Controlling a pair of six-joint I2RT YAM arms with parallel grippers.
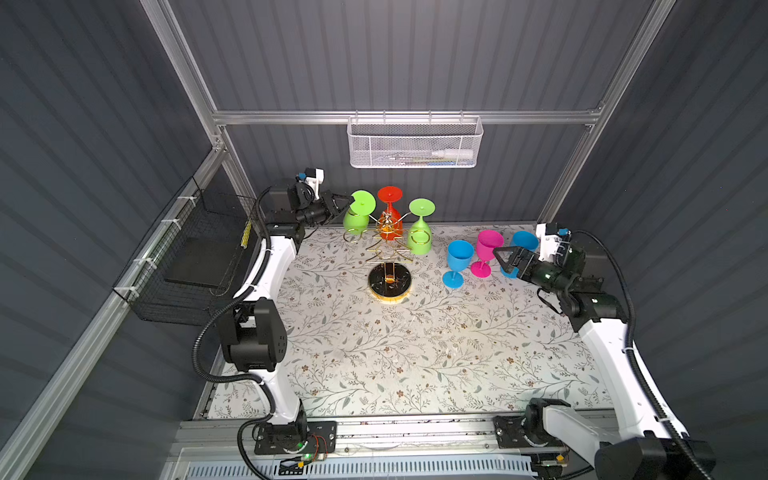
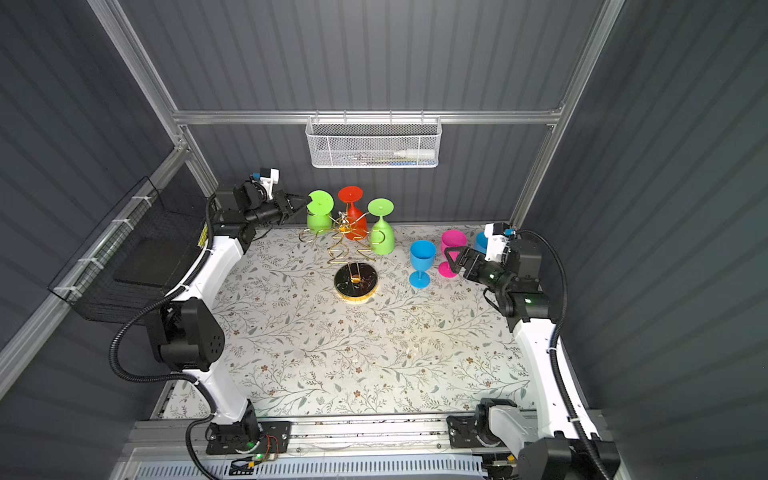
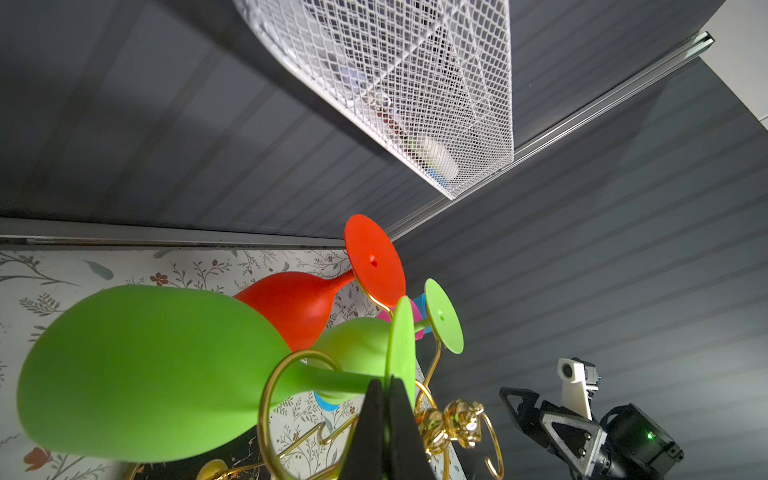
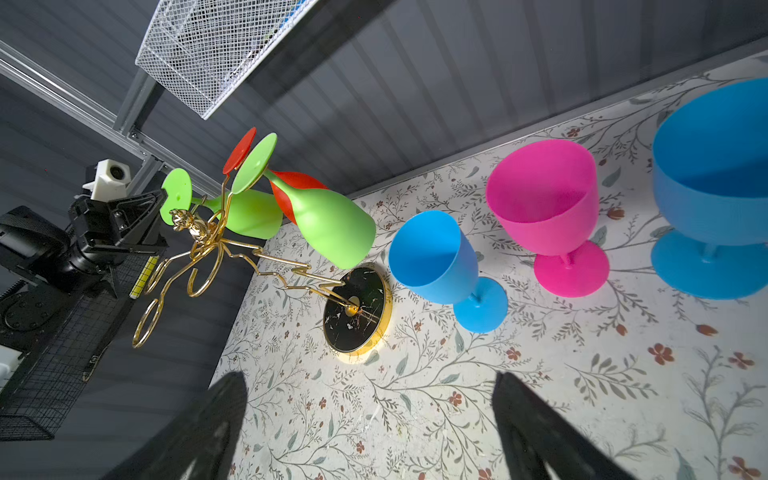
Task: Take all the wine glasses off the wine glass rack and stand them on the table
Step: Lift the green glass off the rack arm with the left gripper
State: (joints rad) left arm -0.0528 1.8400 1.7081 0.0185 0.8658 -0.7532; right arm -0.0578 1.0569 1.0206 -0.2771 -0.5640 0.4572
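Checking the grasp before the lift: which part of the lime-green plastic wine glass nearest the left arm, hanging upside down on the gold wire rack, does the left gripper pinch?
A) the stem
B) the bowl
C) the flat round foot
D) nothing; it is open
C: the left gripper is shut on the edge of the round foot of the lime-green wine glass.

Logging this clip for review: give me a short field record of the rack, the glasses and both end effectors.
rack: wine glass rack, upright on the table
hanging upside down: left green glass, red glass, right green glass
upright on table: front blue glass, pink glass, rear blue glass
left end effector: shut on left green glass's foot
right end effector: open, empty, near pink glass
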